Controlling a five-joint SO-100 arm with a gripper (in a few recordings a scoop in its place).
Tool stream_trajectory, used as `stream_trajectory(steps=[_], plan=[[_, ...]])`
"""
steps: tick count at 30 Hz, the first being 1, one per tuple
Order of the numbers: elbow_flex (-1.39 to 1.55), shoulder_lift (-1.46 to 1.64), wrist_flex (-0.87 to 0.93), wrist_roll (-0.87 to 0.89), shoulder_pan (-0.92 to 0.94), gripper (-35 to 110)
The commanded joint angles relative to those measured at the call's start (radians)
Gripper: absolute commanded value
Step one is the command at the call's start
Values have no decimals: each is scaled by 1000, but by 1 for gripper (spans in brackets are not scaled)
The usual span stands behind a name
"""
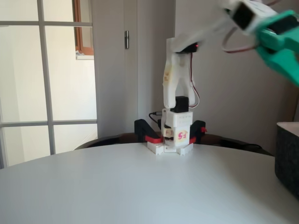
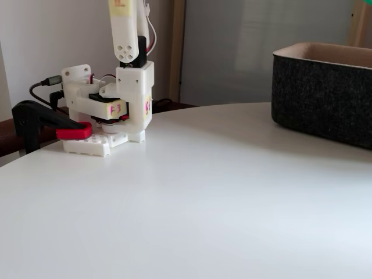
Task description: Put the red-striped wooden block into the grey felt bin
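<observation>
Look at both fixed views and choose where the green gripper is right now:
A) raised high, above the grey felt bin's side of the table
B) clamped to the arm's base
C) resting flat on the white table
A: the green gripper is blurred high at the picture's right, above the grey felt bin, well off the white table.
</observation>
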Motion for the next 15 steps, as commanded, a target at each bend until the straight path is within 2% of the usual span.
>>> stream_trajectory(steps=[1, 8, 15], plan=[[-17, 167, 138, 75, 117, 21], [-9, 296, 359, 256, 557, 14], [147, 308, 373, 319, 980, 9]])
